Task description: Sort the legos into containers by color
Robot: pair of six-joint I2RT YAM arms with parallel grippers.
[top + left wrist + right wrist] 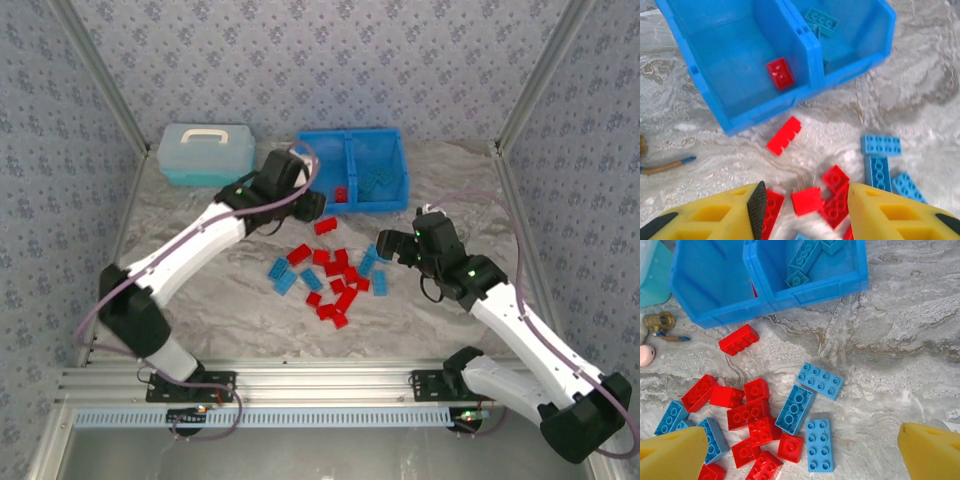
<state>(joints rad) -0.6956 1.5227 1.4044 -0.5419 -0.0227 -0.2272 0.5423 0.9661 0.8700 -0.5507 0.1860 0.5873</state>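
The blue bin (385, 205) sits at the far side of the table (230, 300). It has 2 halves w/ a wall down the middle. One red brick (780, 73) lies in the bin's left half, close to the front wall & the middle wall. Some blue bricks (802, 257) lie in the bin's right half.

A lone red brick (784, 135) lies on the table just in front of the bin, not touching it. The pile of bricks (330, 275), red & blue mixed, lies a bit further out in front of the bin. Most reds are bunched in the middle, some touching each other. Blues lie more at the pile's 2 sides.

L gripper (805, 210) hangs in front of the bin's left half. Its yellow fingers (715, 220) are apart w/ nothing btwn them, and red bricks on the table show thru the gap. R gripper (802, 440) hangs over the pile, in front of the bin's right half. Its fingers are spread very wide & hold nothing.

A pale blue case (205, 152) w/ a white handle sits left of the bin, near it but not touching. A small pink round thing (646, 355) & a small brass thing (657, 320) lie on the table nr the bin's front left corner.
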